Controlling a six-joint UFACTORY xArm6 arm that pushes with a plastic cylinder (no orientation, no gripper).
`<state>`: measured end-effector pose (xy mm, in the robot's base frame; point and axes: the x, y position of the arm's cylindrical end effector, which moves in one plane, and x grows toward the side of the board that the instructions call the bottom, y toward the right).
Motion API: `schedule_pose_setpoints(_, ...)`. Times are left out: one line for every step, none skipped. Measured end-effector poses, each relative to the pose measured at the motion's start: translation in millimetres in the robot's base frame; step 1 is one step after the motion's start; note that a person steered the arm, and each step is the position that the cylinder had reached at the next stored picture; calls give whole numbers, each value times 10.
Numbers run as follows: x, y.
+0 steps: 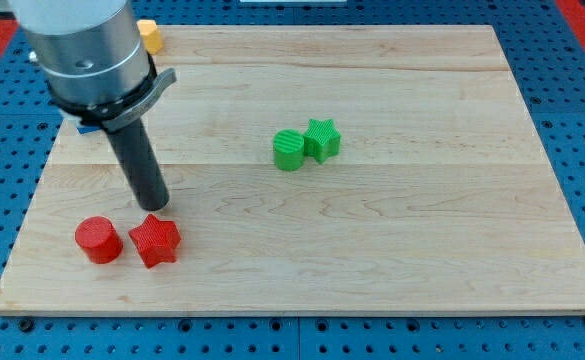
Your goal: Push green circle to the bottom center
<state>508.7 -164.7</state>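
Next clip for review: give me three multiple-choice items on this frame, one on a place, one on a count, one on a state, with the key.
1. Where is my tip?
A. just above the red star
B. against the green circle
C. at the board's right edge

2. How many green blocks lie on the wooden board?
A. one
B. two
C. four

3. How do the green circle and green star stand?
A. far apart
B. stacked
C. side by side, touching

Key: 1 A, the rod ends just above the red star, right of the red cylinder. 2 B, only circle and star are green. 3 C, no gap shows between them.
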Motion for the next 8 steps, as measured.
schedule_pose_setpoints(126,-111)
schedule_pose_setpoints(178,-42)
schedule_pose_setpoints(163,169)
schedule_pose_setpoints(143,181)
schedule_pose_setpoints(-204,502)
schedule_pose_setpoints(-679,952)
schedule_pose_setpoints(-1070,1196)
schedule_pose_setpoints(-1098,1641)
